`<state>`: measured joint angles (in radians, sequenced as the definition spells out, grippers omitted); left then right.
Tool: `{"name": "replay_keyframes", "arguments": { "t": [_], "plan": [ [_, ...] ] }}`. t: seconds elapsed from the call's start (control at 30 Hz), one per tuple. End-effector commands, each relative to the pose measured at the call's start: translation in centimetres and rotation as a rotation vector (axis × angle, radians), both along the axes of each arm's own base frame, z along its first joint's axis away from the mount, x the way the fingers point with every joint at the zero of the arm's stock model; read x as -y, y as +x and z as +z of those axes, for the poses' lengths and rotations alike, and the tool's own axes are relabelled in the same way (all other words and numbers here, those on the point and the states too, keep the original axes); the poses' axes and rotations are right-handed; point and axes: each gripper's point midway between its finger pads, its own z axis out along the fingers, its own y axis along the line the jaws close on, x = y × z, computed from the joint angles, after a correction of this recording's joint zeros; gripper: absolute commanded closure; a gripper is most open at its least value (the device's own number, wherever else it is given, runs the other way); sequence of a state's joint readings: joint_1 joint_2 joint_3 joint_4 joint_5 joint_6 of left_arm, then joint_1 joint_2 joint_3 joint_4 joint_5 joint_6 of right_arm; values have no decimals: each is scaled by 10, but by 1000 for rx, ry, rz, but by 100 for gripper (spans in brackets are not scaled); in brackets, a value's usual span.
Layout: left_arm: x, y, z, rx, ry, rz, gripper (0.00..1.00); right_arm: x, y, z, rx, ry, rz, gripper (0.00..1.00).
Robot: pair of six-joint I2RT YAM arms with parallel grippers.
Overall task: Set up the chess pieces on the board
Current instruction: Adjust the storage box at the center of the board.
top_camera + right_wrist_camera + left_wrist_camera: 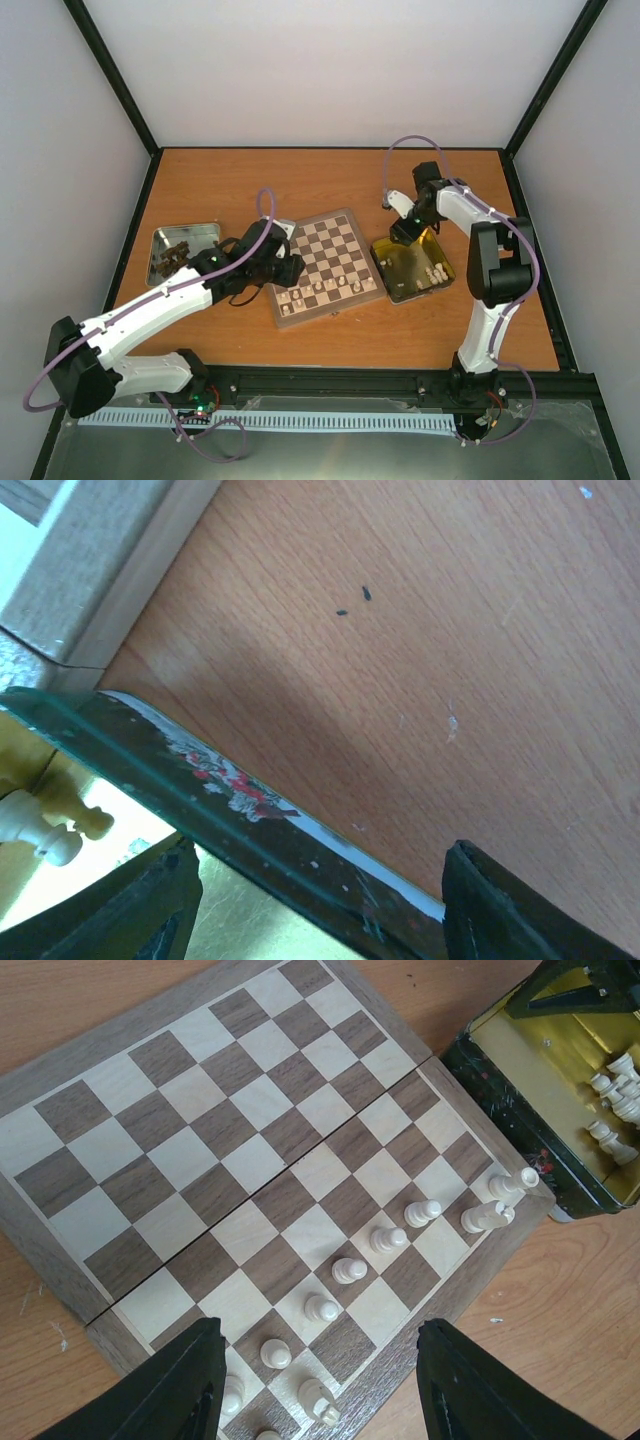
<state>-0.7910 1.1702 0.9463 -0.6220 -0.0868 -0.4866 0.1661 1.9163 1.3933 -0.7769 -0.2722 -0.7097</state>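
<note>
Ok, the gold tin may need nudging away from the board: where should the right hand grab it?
Pinch the gold tin by its thin upright side wall from straight above, one finger inside, one outside. The wall looks narrow enough, and the right hand hangs open right over it.

Matt wooden board (250, 1150), shiny gold-lined tin (505, 1125), glossy cream chess pieces (349, 1270), scuffed wood-grain table (450, 630), reflective metal tray (200, 238)

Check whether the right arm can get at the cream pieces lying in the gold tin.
Probably yes. The right end effector hangs open over the wall of the gold tin, and the cream pieces lie uncovered inside, with nothing between them.
</note>
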Motion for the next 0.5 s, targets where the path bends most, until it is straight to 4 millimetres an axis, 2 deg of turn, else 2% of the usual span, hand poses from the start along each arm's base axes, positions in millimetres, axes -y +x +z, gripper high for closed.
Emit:
{"name": "replay_keyframes", "arguments": {
  "t": [0.0,0.07,0.23,0.47],
  "plan": [
    [0,7,2,29,7,7,47,3,15,2,31,-25,-23,35],
    [-1,7,1,28,8,9,47,5,18,2,48,-34,-42,37],
    [-2,6,0,28,10,10,46,13,20,2,64,-52,-95,51],
    [-2,6,1,35,4,7,47,30,22,6,71,-65,-236,60]
  ]
}}
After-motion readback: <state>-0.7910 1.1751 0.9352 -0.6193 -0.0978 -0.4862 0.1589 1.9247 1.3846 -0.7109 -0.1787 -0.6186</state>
